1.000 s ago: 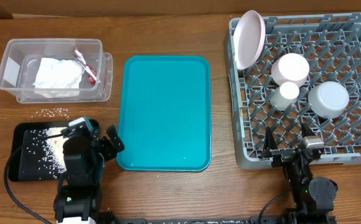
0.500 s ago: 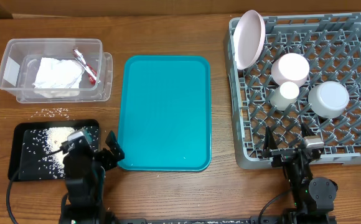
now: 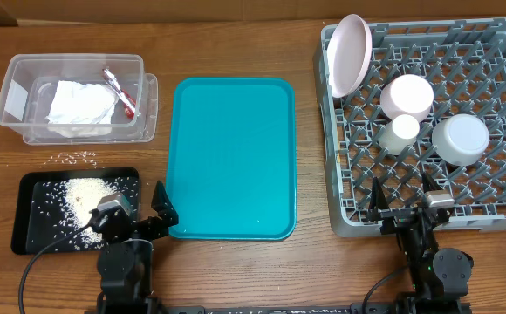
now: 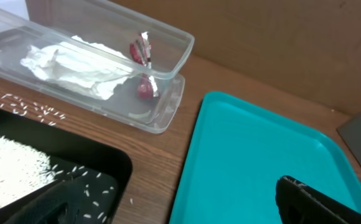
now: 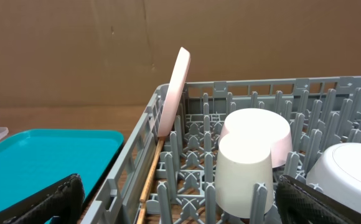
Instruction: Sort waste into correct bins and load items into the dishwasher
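Observation:
The clear tub [image 3: 9, 98] holds the crumpled white napkin [image 3: 80, 105] and the red-and-silver wrapper [image 3: 118, 92]; tub [image 4: 175, 70], napkin [image 4: 75, 62] and wrapper [image 4: 144, 51] also show in the left wrist view. The black tray [image 3: 26, 235] holds rice crumbs [image 3: 83, 194]. A few crumbs [image 3: 78, 158] lie on the wood behind it. The grey dish rack [image 3: 497, 214] holds the pale plate [image 3: 349, 54] on edge, the pink bowl [image 3: 407, 96], the white cup [image 3: 401, 133] and the greyish-white bowl [image 3: 461, 138]. My left gripper [image 3: 140, 220] is open and empty between the black tray and the teal tray. My right gripper [image 3: 403, 208] is open and empty at the rack's front edge.
The large teal tray [image 3: 231, 157] lies between the bins and the rack, its near left corner beside my left fingers. Wooden chopsticks [image 5: 150, 177] lie along the rack's left wall [image 5: 127, 174]. Both arm bases stand at the table's front edge.
My left gripper has turned almost in place, and more of the rice pile now shows. The right arm has not moved.

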Robot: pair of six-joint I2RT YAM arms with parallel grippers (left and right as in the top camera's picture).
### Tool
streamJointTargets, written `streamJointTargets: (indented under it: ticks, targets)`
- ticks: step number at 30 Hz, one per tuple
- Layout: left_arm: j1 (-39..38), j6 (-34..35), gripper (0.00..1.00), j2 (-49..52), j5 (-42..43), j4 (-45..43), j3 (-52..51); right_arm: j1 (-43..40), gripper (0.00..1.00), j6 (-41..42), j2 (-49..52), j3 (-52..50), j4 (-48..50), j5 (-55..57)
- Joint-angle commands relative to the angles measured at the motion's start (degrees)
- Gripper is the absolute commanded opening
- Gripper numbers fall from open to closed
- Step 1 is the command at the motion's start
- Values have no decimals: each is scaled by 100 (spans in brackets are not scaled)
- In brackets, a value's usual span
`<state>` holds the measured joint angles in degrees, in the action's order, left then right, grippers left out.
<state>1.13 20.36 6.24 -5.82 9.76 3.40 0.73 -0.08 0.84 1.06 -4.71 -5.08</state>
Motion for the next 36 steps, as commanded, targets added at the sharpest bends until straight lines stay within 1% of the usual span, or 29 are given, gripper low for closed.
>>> streamJointTargets:
  ticks: [1,6,10,13,16,19,22,26,36]
  targets:
    - [-85,-118,100,-271,-50,-94,-81,-37,100,-37,-68,-59,28,50]
    - [-214,-306,100,-555,-13,-173,-111,-37,100,-37,-68,-59,28,48]
    - [-234,-671,100,-608,166,-636,-205,-37,100,-37,-68,-59,28,50]
    - [-234,-669,100,-608,181,-994,-321,-37,100,-37,-68,-59,28,50]
    - [-229,-695,100,-608,256,-1137,-317,-39,100,-39,-68,-59,28,50]
    - [-223,-1047,100,-608,498,-1239,-317,-37,100,-37,-68,-59,28,48]
    - [-221,-1392,100,-608,745,-1104,-317,-37,100,-37,-68,-59,28,50]
    - [-223,-1397,100,-605,717,-522,-317,-37,100,-39,-68,-59,28,50]
    - [-223,-1399,100,-603,691,-535,-315,-37,100,-37,-68,-59,28,48]
